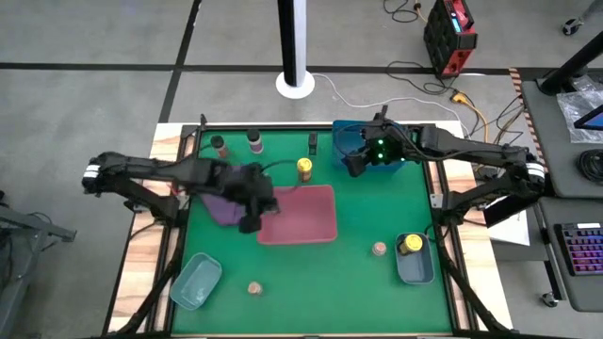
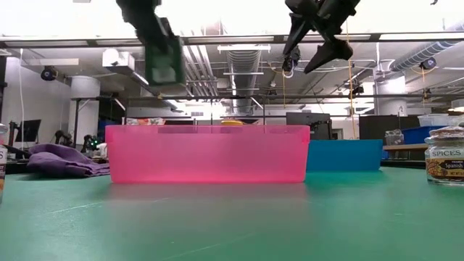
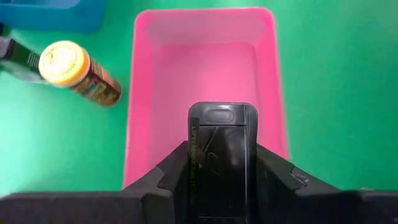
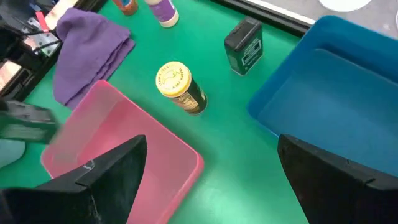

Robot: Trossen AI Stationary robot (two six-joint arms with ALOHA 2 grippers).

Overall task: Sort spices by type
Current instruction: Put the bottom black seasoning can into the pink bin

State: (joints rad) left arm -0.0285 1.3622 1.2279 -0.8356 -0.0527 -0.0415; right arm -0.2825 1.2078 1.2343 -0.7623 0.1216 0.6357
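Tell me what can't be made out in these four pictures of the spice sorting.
- Black tin in the left gripper: the fingers hide its lower part in the left wrist view.
- Pink tray: its front wall hides the floor in the low view.
- Spice jar: cut off by the low view's edge.
- Two small jars at the far edge: too small in the high view to tell their type.

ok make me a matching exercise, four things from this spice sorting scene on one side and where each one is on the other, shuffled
Things:
1. black tin
2. yellow-capped jar
3. purple cloth
4. right gripper

Places:
A. hanging open over the blue tray
B. clamped in the left gripper, above the pink tray
C. standing in the grey-blue tray
D. lying on the green mat beside the pink tray

Pairs: 1-B, 2-C, 3-D, 4-A
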